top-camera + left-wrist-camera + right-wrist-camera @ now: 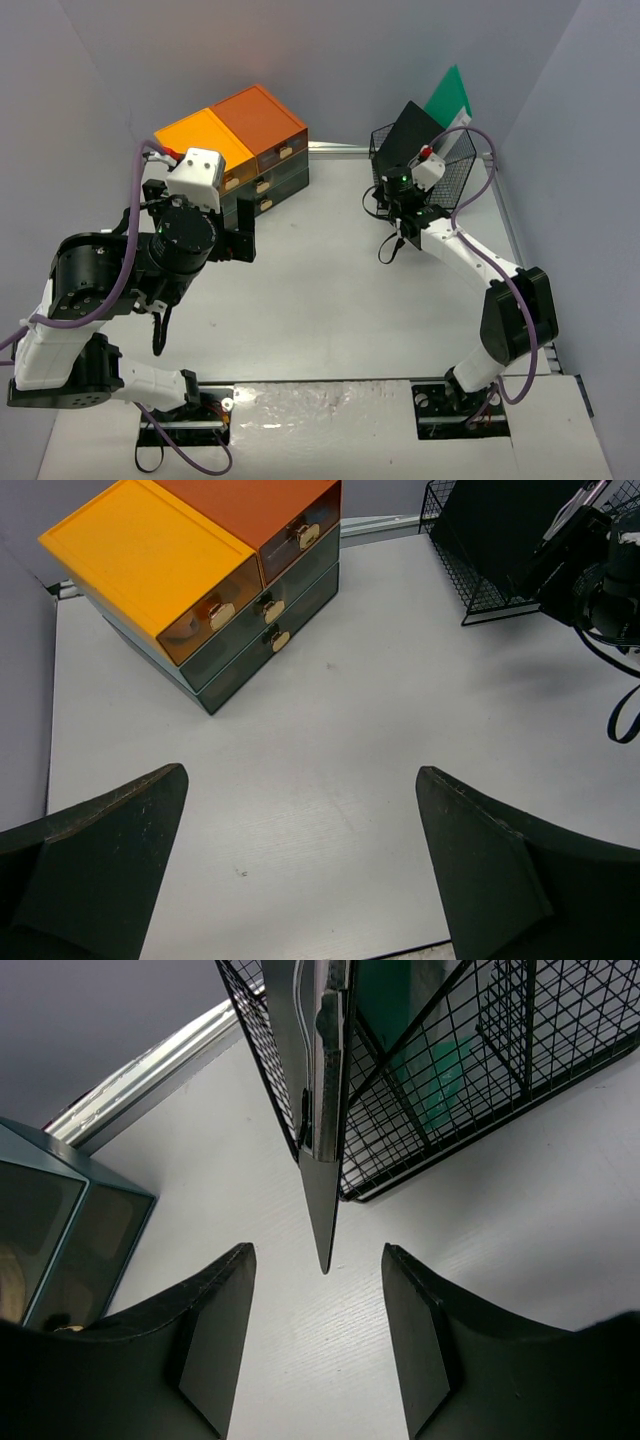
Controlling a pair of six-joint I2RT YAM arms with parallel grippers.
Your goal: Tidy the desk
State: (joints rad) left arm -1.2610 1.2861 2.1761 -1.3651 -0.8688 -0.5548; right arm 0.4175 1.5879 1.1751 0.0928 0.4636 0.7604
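Observation:
The white desk (330, 290) carries a drawer unit and a wire basket at its far side. My left gripper (240, 236) hangs open over bare desk (330, 740) in front of the drawers, with nothing between its fingers (120, 850). My right gripper (390, 203) stands open at the near left corner of the black wire basket (455, 185). A thin black folder (318, 1110), seen edge-on, leans out of the basket (450, 1090). Its lower corner points down just ahead of my right gripper (318, 1260), and neither finger touches it.
An orange-topped drawer unit (235, 140) with three drawer rows stands at the far left (200, 570). A green folder (450, 95) sticks up behind the black folder (412, 130) in the basket. A metal rail (150, 1070) runs along the desk's far edge. Grey walls enclose three sides.

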